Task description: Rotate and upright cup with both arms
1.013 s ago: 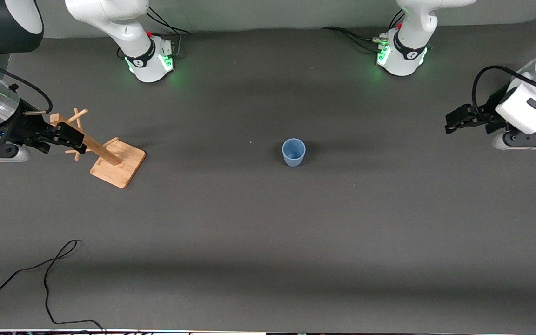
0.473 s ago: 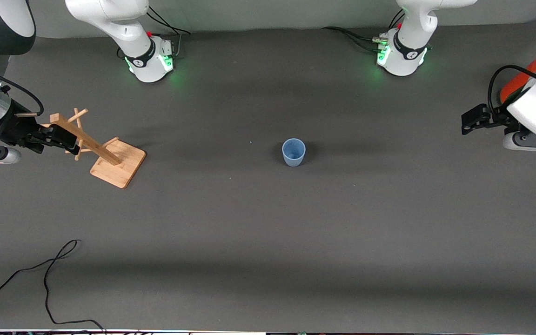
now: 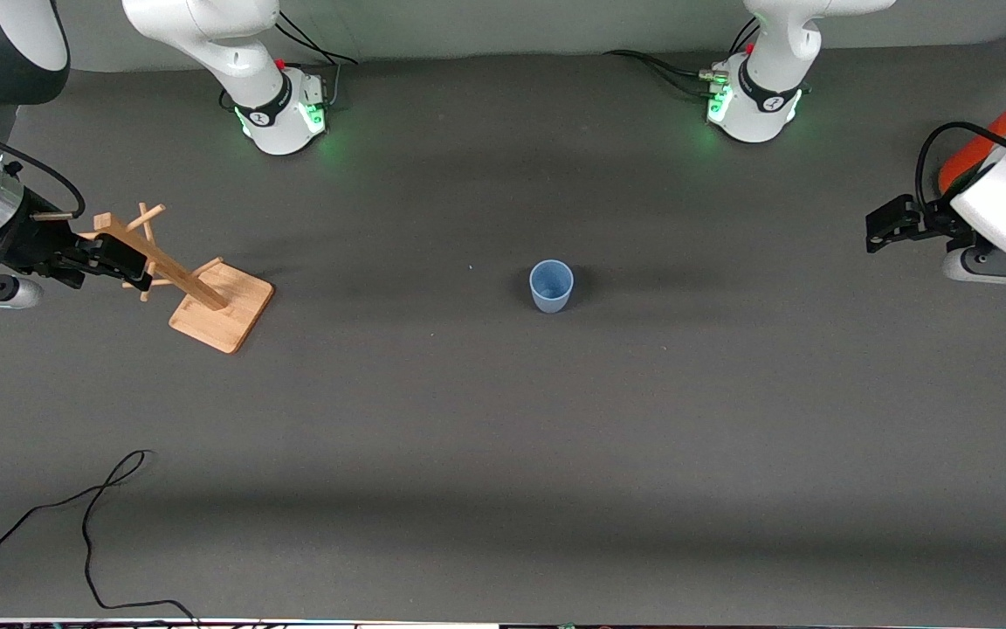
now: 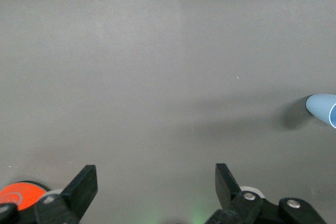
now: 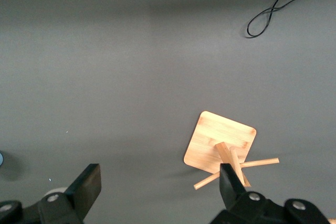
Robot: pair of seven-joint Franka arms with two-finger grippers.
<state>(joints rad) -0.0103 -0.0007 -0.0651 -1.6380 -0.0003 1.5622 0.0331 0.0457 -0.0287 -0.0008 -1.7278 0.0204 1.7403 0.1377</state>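
Centrally in the front view, the cup (image 3: 551, 286) is seen standing upright on the dark grey bench (image 3: 503, 437), mouth up, well apart from both tools. In the left wrist view most of its pale-blue body is caught at the right edge of the frame.

The left tool (image 3: 880, 231) is held at the right edge of the front view, over the left arm's end of the bench; its fingers (image 4: 84, 185) are shown spread apart with nothing between them. An orange-red can (image 3: 974, 148) is partly seen beside that arm in the front view, while the left wrist view gives its top (image 4: 18, 195) at the lower left corner.

The right tool (image 3: 114, 258) hangs at the left edge of the front view, just at the wooden peg stand (image 3: 197, 293), its fingers (image 5: 89, 184) likewise apart and empty. The stand's square base (image 5: 220, 140) is shown more plainly in the right wrist view. A black cable (image 3: 93, 515) lies in the lower left of the front view and appears again in the right wrist view (image 5: 273, 9).

No readable writing is made out.
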